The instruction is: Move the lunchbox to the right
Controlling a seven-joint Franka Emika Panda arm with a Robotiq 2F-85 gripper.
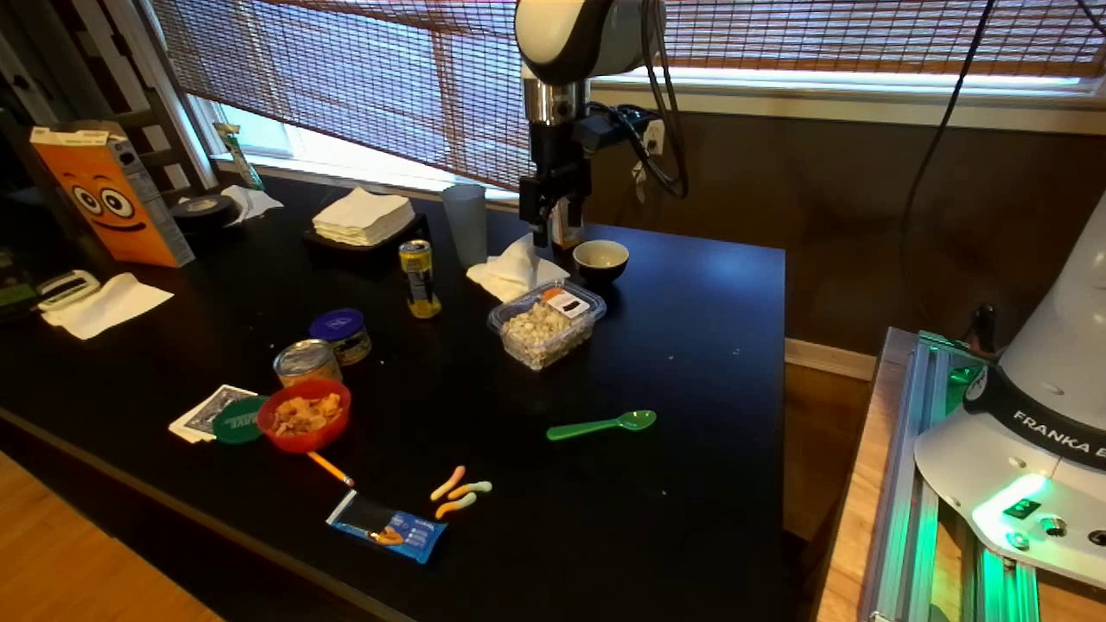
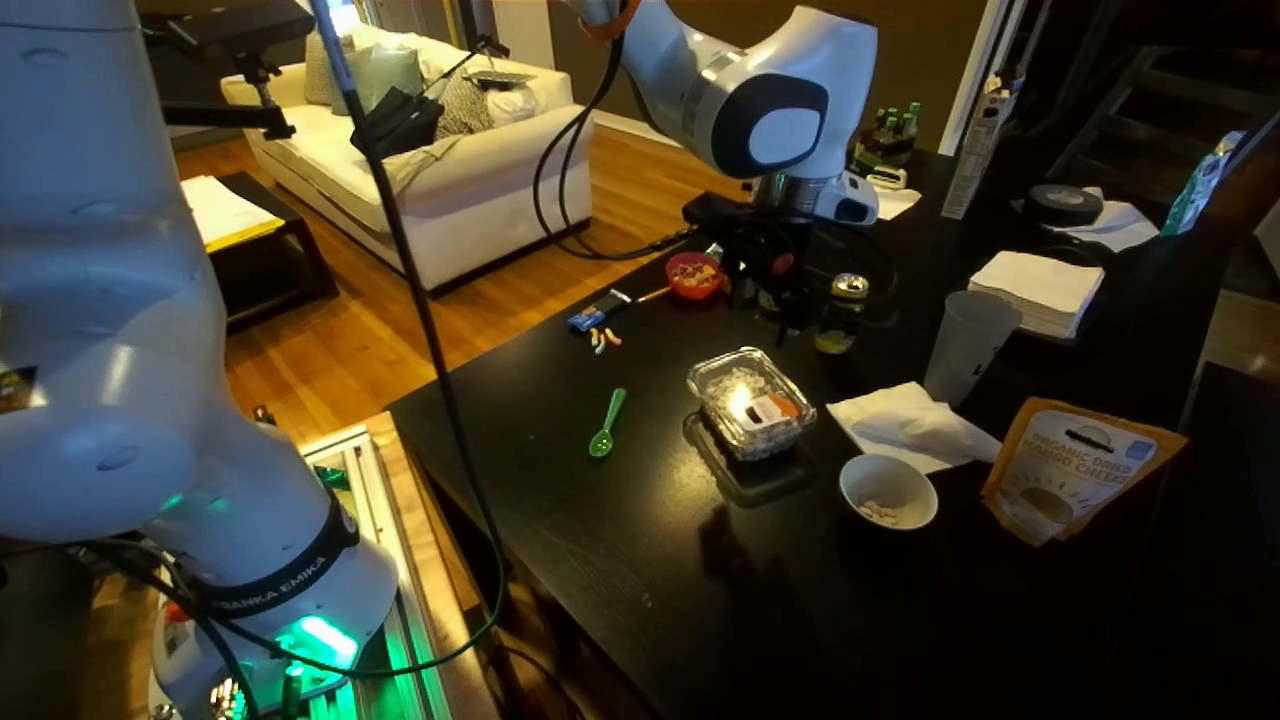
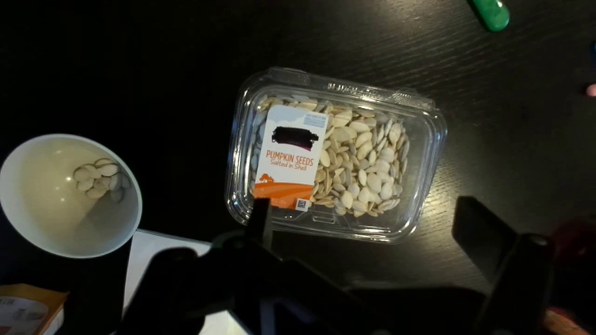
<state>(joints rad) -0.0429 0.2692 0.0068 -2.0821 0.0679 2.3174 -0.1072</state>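
Note:
The lunchbox is a clear plastic container of pumpkin seeds (image 3: 361, 163) with a white and orange label. It lies flat on the dark table in both exterior views, as the clear box (image 1: 546, 335) and the glinting box (image 2: 735, 385). My gripper (image 3: 363, 208) stands open, its two black fingers wide apart with nothing held. From the wrist view, one finger overlaps the label-end corner and the other is over bare table beyond the opposite end. In an exterior view the gripper (image 1: 555, 223) hangs well above the table, apart from the lunchbox.
Beside the lunchbox stand a small bowl (image 2: 888, 492) with a few seeds, a crumpled napkin (image 1: 518, 269) and an orange pouch (image 2: 1080, 475). A yellow can (image 1: 419, 281) and a tall cup (image 1: 467, 225) are close by. A green spoon (image 1: 605, 425) lies toward the robot base.

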